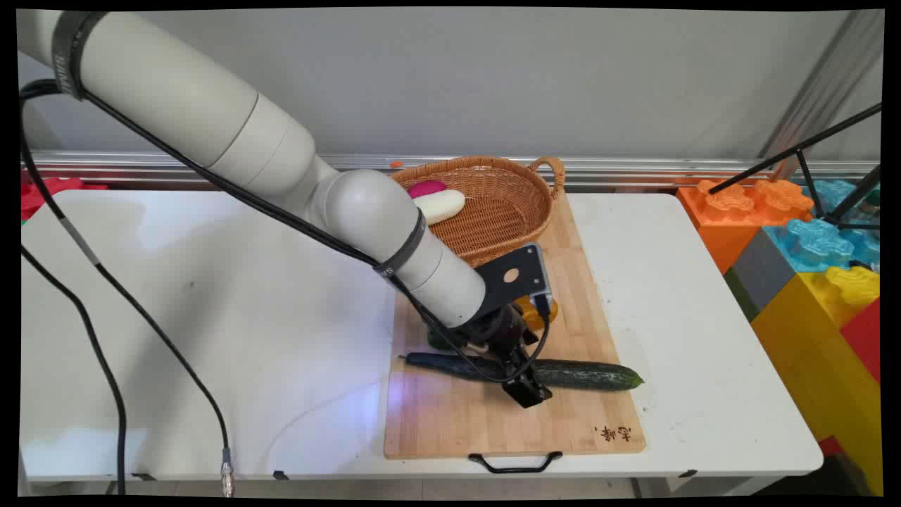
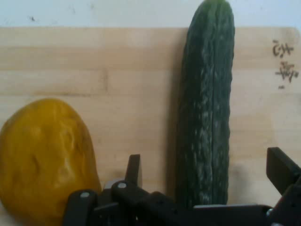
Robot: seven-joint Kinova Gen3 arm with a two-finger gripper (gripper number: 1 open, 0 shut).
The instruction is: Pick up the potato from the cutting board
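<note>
From my station I find the claw (image 1: 524, 377) lowered onto the wooden cutting board (image 1: 493, 422), straddling a long dark green cucumber (image 1: 591, 374). In the hand view one finger (image 2: 134, 170) stands to one side of the cucumber (image 2: 207, 117) and the other to the far side, each clear of the skin, so I log the claw as released and spread around the cucumber, not yet clamping it. The cucumber lies flat across the board's near half, roughly parallel to the board's near edge, with its right tip close to the board's right edge. A yellow-orange rounded item (image 2: 47, 160), possibly a potato or mango, lies on the board just beside the claw, on the basket side of the cucumber and apart from it. At the board's far end sits a woven wicker basket (image 1: 507, 211) holding a white elongated vegetable (image 1: 440, 205) and a pink one (image 1: 427, 187), touching each other. The board rests on the white tabletop (image 1: 211, 317), its black handle (image 1: 515, 463) at the near edge. Large coloured building blocks (image 1: 809, 267) stand off the tabletop's right side.
</note>
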